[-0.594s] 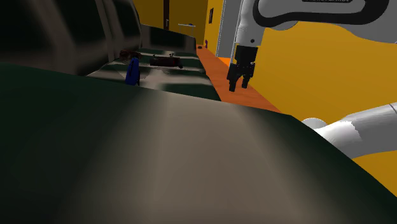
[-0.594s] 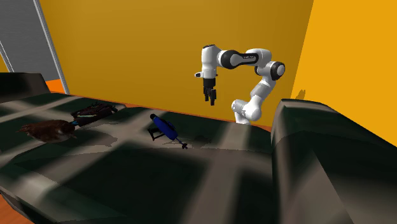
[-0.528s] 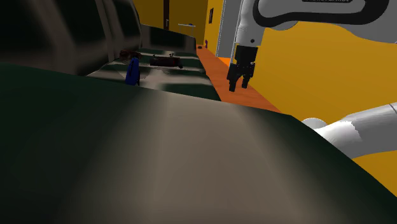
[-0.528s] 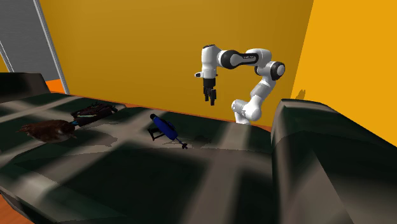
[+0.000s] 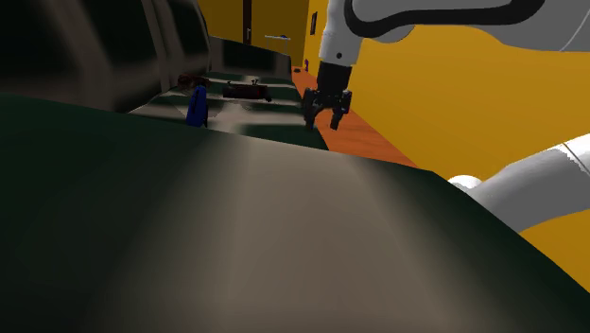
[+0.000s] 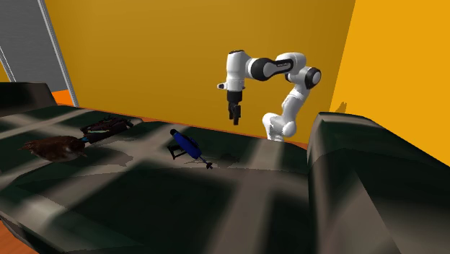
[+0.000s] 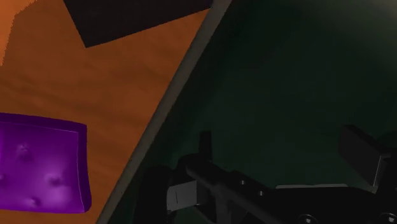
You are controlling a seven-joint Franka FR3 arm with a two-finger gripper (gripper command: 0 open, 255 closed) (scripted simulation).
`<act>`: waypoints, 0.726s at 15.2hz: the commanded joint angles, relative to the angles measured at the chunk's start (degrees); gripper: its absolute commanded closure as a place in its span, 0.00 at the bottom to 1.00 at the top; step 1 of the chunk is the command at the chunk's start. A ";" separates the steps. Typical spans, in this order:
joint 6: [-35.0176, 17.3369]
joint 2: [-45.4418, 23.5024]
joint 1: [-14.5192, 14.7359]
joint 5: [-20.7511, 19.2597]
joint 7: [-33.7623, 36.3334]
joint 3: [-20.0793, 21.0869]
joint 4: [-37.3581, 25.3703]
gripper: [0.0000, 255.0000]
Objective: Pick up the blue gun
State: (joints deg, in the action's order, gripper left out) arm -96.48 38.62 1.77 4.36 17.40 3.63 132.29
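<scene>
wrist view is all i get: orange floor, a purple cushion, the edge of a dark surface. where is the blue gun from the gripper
Observer: The blue gun lies on the dark green surface, below the gripper and toward the second exterior view's left of it, not touching it.
Operator: anything near it i could hit
Observer: A dark object and a brown object lie farther toward that view's left, both apart from the gun.
Operator: how high am i
Observer: The gripper hangs well above the surface, fingers open, holding nothing.
</scene>
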 commanded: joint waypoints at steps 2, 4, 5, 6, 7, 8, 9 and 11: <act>-3.33 -4.03 -0.11 1.37 5.35 2.92 -2.76 0.00; -5.31 -7.02 -0.30 1.83 8.85 4.84 -5.13 0.00; -6.24 -8.58 -0.43 1.94 10.60 5.79 -6.43 0.00; -7.12 -10.17 -0.58 1.96 12.37 6.71 -7.80 0.00; -7.96 -11.80 -0.75 1.88 14.14 7.62 -9.25 0.00; -8.74 -13.46 -0.94 1.72 15.93 8.53 -10.78 0.00; -9.47 -15.16 -1.14 1.46 17.73 9.42 -12.39 0.00; -10.74 -18.66 -1.54 0.64 21.39 11.14 -15.84 0.00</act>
State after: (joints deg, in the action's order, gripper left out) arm -106.07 22.31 0.46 5.46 36.70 13.74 118.31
